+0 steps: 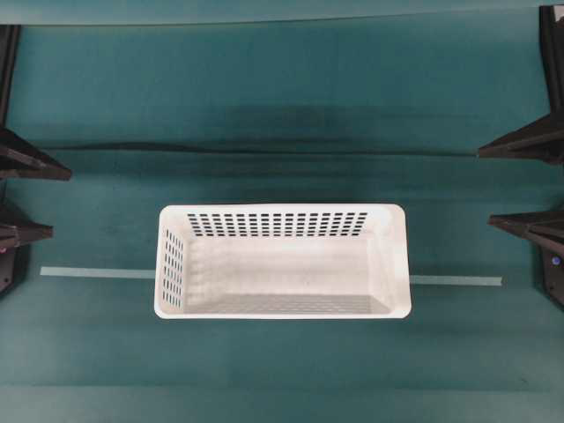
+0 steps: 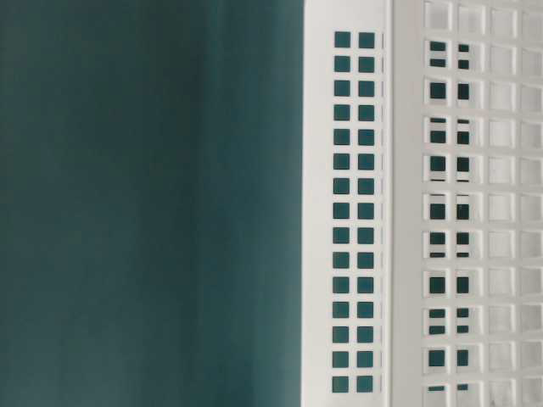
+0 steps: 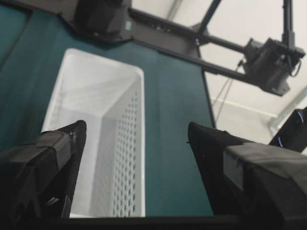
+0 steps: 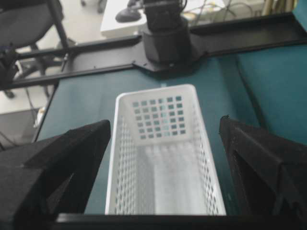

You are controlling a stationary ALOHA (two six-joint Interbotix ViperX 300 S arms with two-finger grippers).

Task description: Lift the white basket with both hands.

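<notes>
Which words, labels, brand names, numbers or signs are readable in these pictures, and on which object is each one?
None can be read. The white basket carries no print, and neither does the green table cover or the pale tape strip. A small light patch on the far arm base may be a sticker, too blurred to read.

White basket (image 1: 282, 262) centred on teal table (image 1: 264, 115)
</notes>
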